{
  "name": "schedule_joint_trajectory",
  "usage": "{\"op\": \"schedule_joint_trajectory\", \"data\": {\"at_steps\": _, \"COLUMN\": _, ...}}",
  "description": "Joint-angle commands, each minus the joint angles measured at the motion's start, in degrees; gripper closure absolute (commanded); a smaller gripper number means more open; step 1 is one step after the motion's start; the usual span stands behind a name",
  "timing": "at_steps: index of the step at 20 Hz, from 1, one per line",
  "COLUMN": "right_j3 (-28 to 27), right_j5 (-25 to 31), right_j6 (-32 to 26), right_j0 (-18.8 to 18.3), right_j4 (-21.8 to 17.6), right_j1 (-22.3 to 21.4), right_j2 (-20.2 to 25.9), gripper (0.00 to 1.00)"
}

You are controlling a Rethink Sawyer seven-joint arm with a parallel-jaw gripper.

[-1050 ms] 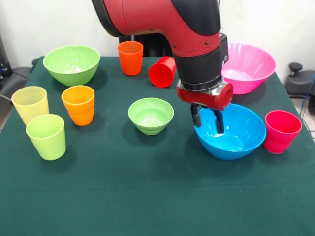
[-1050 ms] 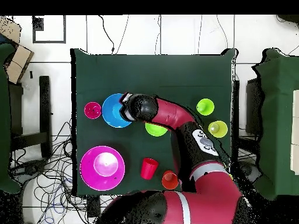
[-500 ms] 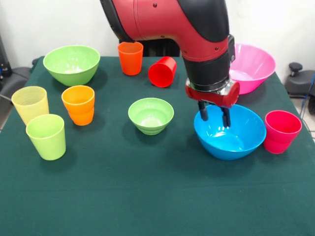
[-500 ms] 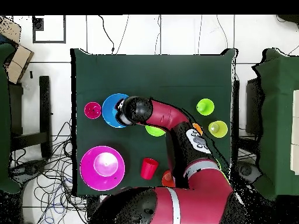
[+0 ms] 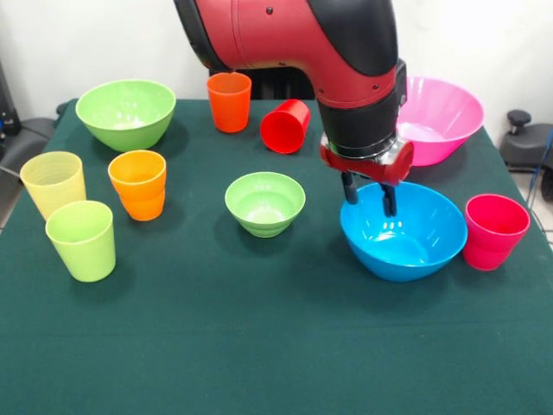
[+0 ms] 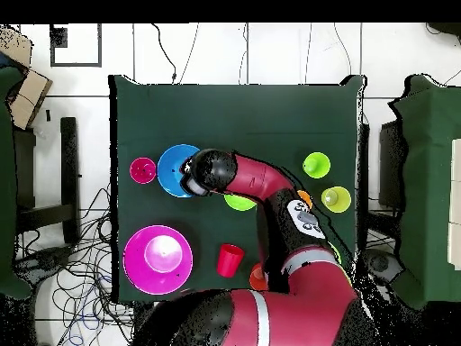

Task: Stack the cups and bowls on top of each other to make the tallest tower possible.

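Note:
My gripper [image 5: 369, 197] is open and hangs just above the back left rim of the large blue bowl [image 5: 403, 229], with nothing between its fingers. The large pink bowl [image 5: 436, 117] stands behind it and a pinkish-red cup [image 5: 493, 231] to its right. The small light green bowl [image 5: 264, 203] sits mid-table, the large light green bowl [image 5: 125, 112] at the back left. A red cup [image 5: 285, 125] lies on its side next to an upright orange cup [image 5: 229, 101]. Another orange cup [image 5: 138, 183], a pale yellow cup [image 5: 54, 183] and a lime green cup [image 5: 81, 239] stand at the left. No tower stands.
In the overhead view the arm [image 6: 261, 180] reaches across the dark green table [image 6: 243, 117] and covers part of the blue bowl [image 6: 171, 167] and the small green bowl [image 6: 239, 202]. The pink bowl [image 6: 158, 259] sits near the table's edge.
The gripper has moved level from inside the blue bowl to its back rim, still open. The bowl and the cups have not moved.

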Motion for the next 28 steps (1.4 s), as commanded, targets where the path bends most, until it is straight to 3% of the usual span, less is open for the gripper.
{"op": "schedule_joint_trajectory", "data": {"at_steps": 1, "right_j3": -4.4, "right_j5": 6.1, "right_j6": 2.8, "right_j0": 1.3, "right_j4": -2.2, "right_j1": 1.7, "right_j2": -2.6, "gripper": 0.00}}
{"op": "schedule_joint_trajectory", "data": {"at_steps": 13, "right_j3": -2.1, "right_j5": 4.3, "right_j6": 2.7, "right_j0": 1.5, "right_j4": -1.7, "right_j1": 0.4, "right_j2": -3.5, "gripper": 0.00}}
{"op": "schedule_joint_trajectory", "data": {"at_steps": 19, "right_j3": -3.3, "right_j5": 6.3, "right_j6": 2.4, "right_j0": 1.6, "right_j4": -0.9, "right_j1": 0.0, "right_j2": -3.5, "gripper": 0.00}}
{"op": "schedule_joint_trajectory", "data": {"at_steps": 28, "right_j3": -3.6, "right_j5": 2.0, "right_j6": 1.9, "right_j0": 1.3, "right_j4": -0.7, "right_j1": 3.0, "right_j2": -2.1, "gripper": 0.00}}
